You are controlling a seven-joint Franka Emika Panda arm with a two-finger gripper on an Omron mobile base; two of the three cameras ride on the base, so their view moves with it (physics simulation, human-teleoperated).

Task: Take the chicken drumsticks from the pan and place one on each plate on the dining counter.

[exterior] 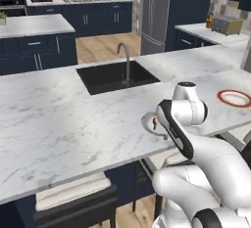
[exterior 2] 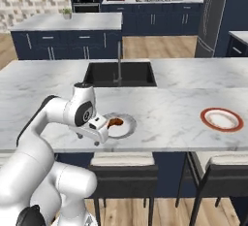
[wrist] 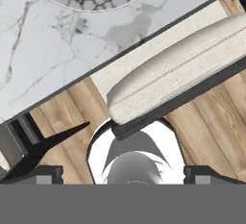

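Gripper [exterior 2: 100, 135] open, empty, at the counter [exterior 2: 164, 108] edge just beside the grey-rimmed plate [exterior 2: 127, 128]; one drumstick [exterior 2: 115, 122] on that plate.

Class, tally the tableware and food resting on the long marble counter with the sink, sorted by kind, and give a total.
Grey-rimmed plate: 1
Red-orange-rimmed plate: 1
Chicken drumstick, lying on the grey-rimmed plate: 1
Total: 3

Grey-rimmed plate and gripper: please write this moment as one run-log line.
gripper: open, empty, by grey-rimmed plate | drumstick: on that plate | red-rimmed plate: empty | dining counter
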